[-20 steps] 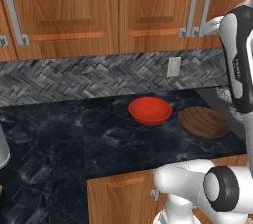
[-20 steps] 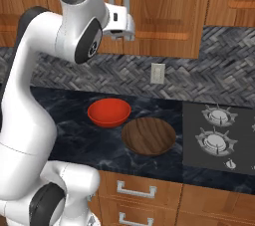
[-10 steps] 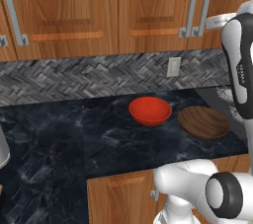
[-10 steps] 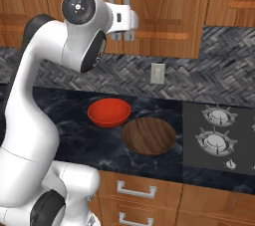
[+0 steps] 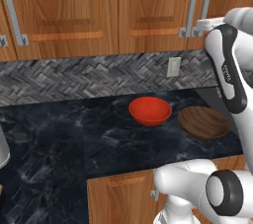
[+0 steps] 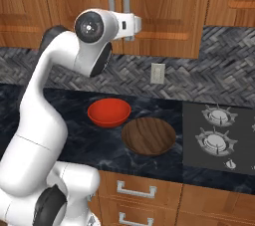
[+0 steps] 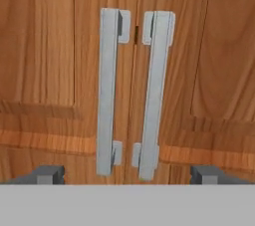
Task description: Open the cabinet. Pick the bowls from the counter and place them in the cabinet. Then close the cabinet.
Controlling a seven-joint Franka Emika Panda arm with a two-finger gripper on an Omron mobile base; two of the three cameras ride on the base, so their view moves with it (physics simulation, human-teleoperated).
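While the cabinet (image 7: 134, 95) stood shut, the hand (image 7: 127, 172) faced its paired grey handles (image 7: 130, 90) with fingers spread wide, gripping nothing. Good practice, in my judgement, would be to centre on one bar, not both, close around it and pull along the door's arc. The red bowl (image 6: 109, 112) and wooden bowl (image 6: 148, 136) sat close together on the black surface (image 5: 59, 149), well below the doors, so the swing looked unobstructed.
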